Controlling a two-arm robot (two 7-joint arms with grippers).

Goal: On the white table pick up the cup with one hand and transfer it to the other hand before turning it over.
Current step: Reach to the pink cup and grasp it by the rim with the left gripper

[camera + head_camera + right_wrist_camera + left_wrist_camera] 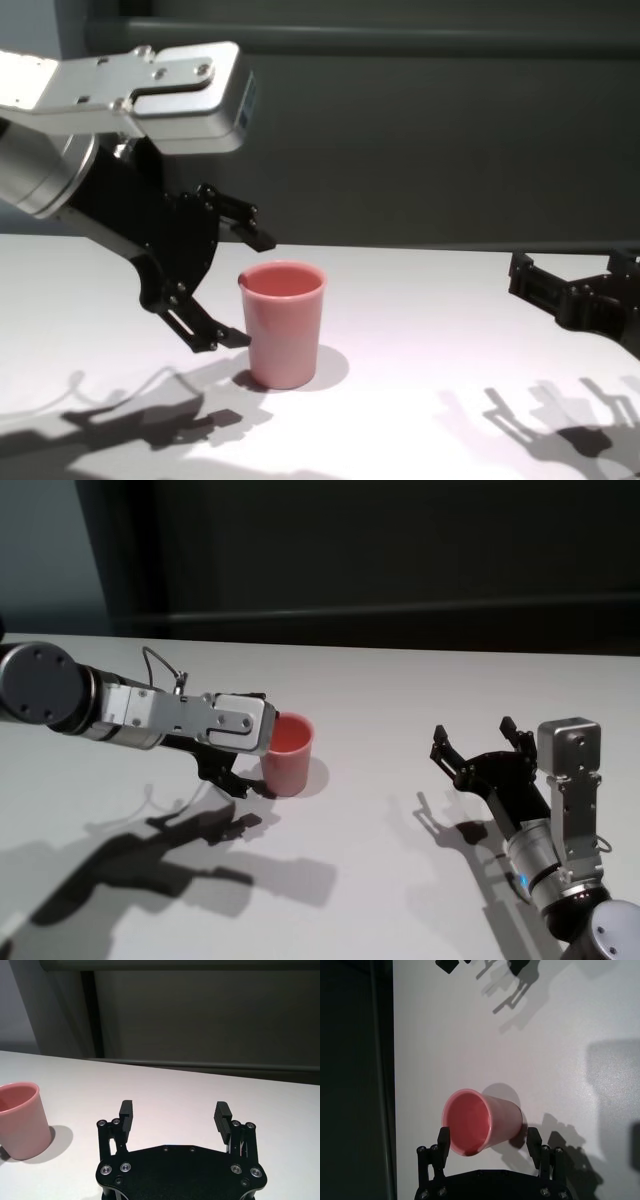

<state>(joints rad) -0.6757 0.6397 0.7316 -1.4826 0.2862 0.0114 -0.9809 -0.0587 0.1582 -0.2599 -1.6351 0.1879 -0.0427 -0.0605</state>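
The pink cup [288,755] stands upright, mouth up, on the white table [400,680]. My left gripper [262,760] is open and reaches in from the left, one finger above the cup's rim and the other lower, outside its left wall. In the left wrist view the cup [480,1122] sits between the two fingertips [443,1136], and I cannot tell whether they touch it. From the chest the cup [283,322] shows with the left gripper [250,290] at its left side. My right gripper [473,732] hovers open and empty well to the right; its wrist view shows the cup [20,1120] far off beside the right gripper [174,1107].
The table's far edge [400,645] runs along a dark wall. Arm shadows [160,860] fall on the tabletop near the front left. Bare white surface [375,770] lies between the cup and the right gripper.
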